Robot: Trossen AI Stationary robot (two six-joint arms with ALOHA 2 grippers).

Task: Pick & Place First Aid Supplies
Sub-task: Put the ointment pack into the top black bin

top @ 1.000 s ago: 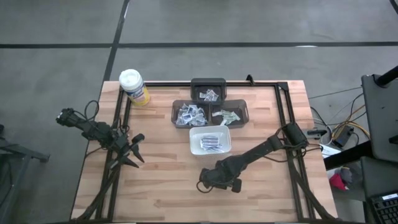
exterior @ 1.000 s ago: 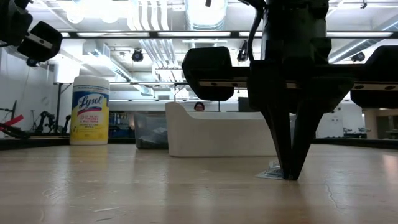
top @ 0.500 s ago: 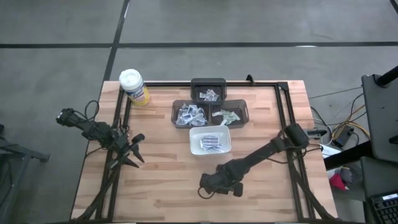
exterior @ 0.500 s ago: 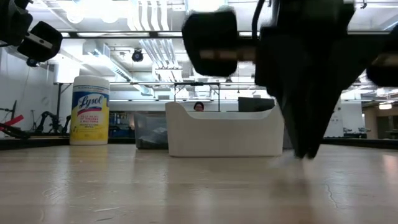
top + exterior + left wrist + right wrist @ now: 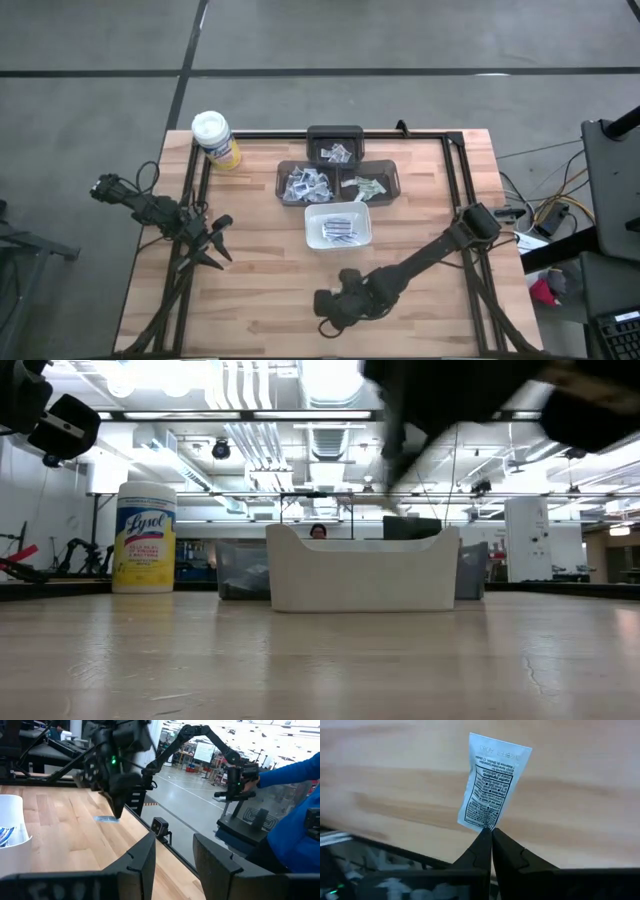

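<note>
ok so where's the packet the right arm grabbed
The packet hangs pinched in the right pincer, above the table's near edge, nearer the camera than the white tray.

Overhead straight down, low level across — both share white tray [image 5: 338, 227], wrists forward

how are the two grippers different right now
The right gripper is shut, its fingers pinching a small printed packet by one edge; the left gripper is open and holds nothing.

The right gripper sits over the table's near edge in mid-table, lifted off the wood; the left one waits at the table's left side.

Both have two dark fingers.
</note>
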